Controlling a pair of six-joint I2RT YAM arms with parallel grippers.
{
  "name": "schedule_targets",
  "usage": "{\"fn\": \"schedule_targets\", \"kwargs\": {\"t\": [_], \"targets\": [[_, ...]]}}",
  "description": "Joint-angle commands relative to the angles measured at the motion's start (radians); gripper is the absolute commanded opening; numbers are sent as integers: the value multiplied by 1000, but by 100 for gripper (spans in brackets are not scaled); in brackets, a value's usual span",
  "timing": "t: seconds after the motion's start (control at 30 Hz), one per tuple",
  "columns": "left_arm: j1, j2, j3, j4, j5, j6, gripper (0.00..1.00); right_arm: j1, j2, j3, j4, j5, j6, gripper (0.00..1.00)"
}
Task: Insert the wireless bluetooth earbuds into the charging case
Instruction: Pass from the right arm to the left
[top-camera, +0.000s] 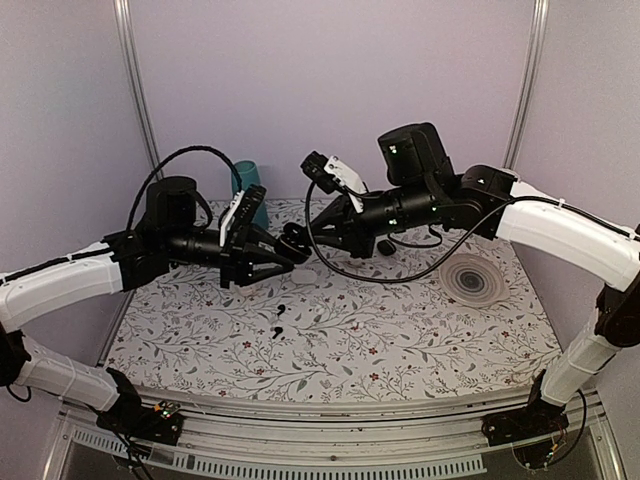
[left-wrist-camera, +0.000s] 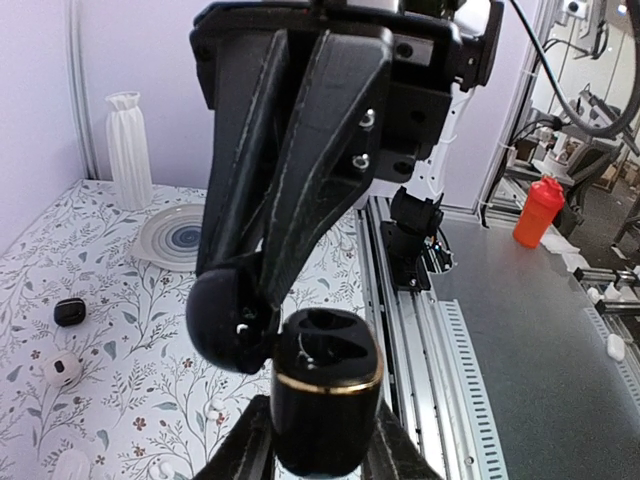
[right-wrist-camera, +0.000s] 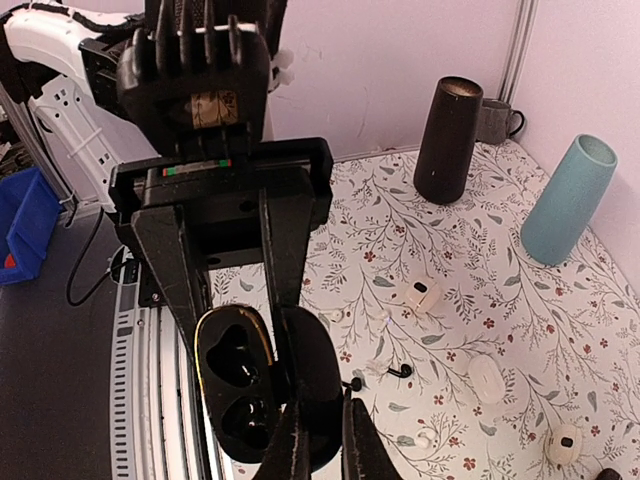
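Observation:
The charging case (left-wrist-camera: 328, 400) is small, black and gold-rimmed. It is held up above the table between both arms (top-camera: 294, 240), its two sockets showing empty (right-wrist-camera: 232, 385). My left gripper (left-wrist-camera: 320, 412) is opening around the case body. My right gripper (right-wrist-camera: 323, 400) is shut on the opened lid (left-wrist-camera: 228, 322), holding it swung aside. Two tiny black earbuds (top-camera: 285, 308) (top-camera: 277, 328) lie on the floral cloth below the case. They also show past the lid in the right wrist view, one earbud (right-wrist-camera: 402, 371) and the other earbud (right-wrist-camera: 354, 383).
A teal cup (top-camera: 246, 180) stands at the back left and a ringed plate (top-camera: 472, 278) at the right. White cases (right-wrist-camera: 424, 296) (right-wrist-camera: 486, 378), white earbuds, a black oval lump (left-wrist-camera: 69, 312), a dark tumbler (right-wrist-camera: 447, 140) and a white vase (left-wrist-camera: 128, 135) are spread around.

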Motion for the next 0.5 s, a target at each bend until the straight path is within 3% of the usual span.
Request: {"fn": "schedule_targets", "kwargs": {"t": [0.0,0.47], "targets": [[-8,-26,-35,95,-17,-52,31,2,-41,-13,41,13,14,4],[-6,-64,-70,193,-24,-111,37,2,-34,-13,43,6,14,3]]}}
